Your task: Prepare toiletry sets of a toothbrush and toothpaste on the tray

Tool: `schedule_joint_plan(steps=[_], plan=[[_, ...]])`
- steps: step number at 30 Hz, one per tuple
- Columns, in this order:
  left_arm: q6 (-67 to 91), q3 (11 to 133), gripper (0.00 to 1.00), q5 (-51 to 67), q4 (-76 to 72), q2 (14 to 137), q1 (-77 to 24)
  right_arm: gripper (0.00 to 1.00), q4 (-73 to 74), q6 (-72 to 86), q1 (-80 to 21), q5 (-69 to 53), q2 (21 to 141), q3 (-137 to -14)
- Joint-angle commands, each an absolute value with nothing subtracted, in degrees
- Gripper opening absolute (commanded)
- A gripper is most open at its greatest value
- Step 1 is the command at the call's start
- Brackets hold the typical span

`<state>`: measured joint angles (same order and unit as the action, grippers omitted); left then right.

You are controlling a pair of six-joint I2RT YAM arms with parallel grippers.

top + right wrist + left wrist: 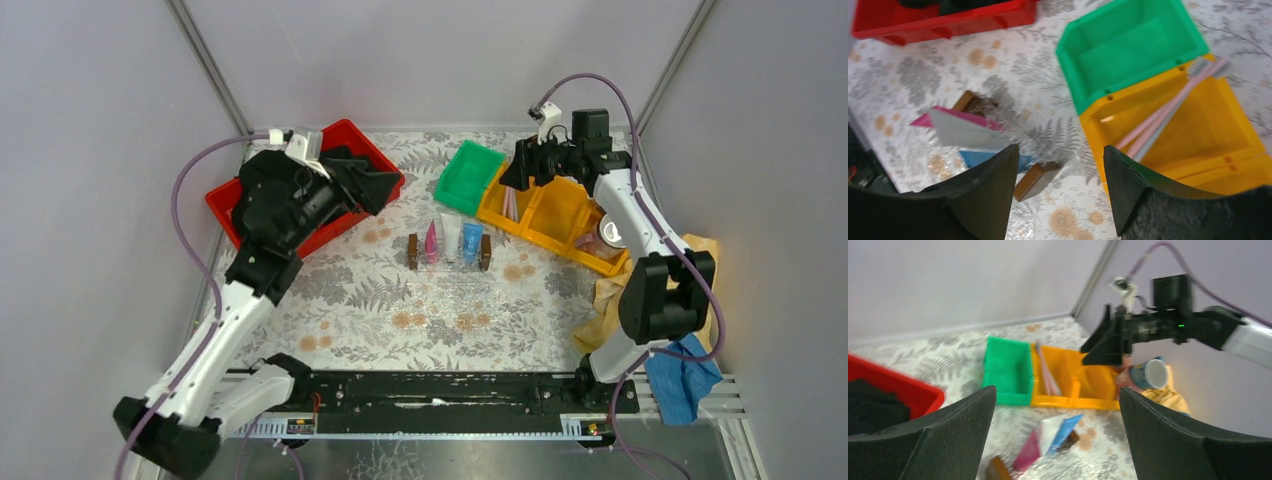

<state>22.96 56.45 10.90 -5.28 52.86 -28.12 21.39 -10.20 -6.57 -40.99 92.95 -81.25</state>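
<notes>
Three toothpaste tubes, magenta (432, 243), white (451, 240) and blue (471, 243), lean in a row between two brown blocks on a faint, clear shiny tray (450, 275) mid-table. Pale pink toothbrushes (1168, 112) lie in the left compartment of the yellow bin (560, 215). A white-blue mug (1153, 374) sits at that bin's right end. My right gripper (1060, 147) hovers open and empty over the bin's left edge, above the toothbrushes. Over the red bin, my left gripper (1058, 389) hangs wide open, holding nothing.
The red bin (222, 205) at the back left holds something black. A green bin (468, 178), empty, adjoins the yellow one. Yellow cloth (603, 300) and blue cloth (685, 380) lie by the right arm's base. Walls close in on both sides and behind.
</notes>
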Motion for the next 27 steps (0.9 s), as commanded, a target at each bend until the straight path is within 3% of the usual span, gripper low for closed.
schedule_joint_plan(steps=[1,9,15,21,27], plan=[[28.0,55.1,1.00,31.9,-5.4,57.3,-15.8,0.69,23.6,-10.1,-6.3,-31.8,97.1,-87.2],[19.3,45.9,1.00,25.2,-4.8,53.9,-15.1,0.69,24.4,-11.3,-6.3,-27.8,100.0,-89.1],[15.9,41.6,1.00,21.4,-3.5,52.5,-14.7,0.69,28.4,-16.3,-6.3,-32.7,98.1,-88.4],[16.2,41.7,1.00,23.1,-3.5,51.9,-14.1,0.72,37.3,-26.1,-5.4,-35.6,88.8,-87.3],[17.5,40.5,1.00,24.7,-5.2,50.4,-13.2,0.75,45.7,-29.1,3.6,-36.2,78.6,-86.9]])
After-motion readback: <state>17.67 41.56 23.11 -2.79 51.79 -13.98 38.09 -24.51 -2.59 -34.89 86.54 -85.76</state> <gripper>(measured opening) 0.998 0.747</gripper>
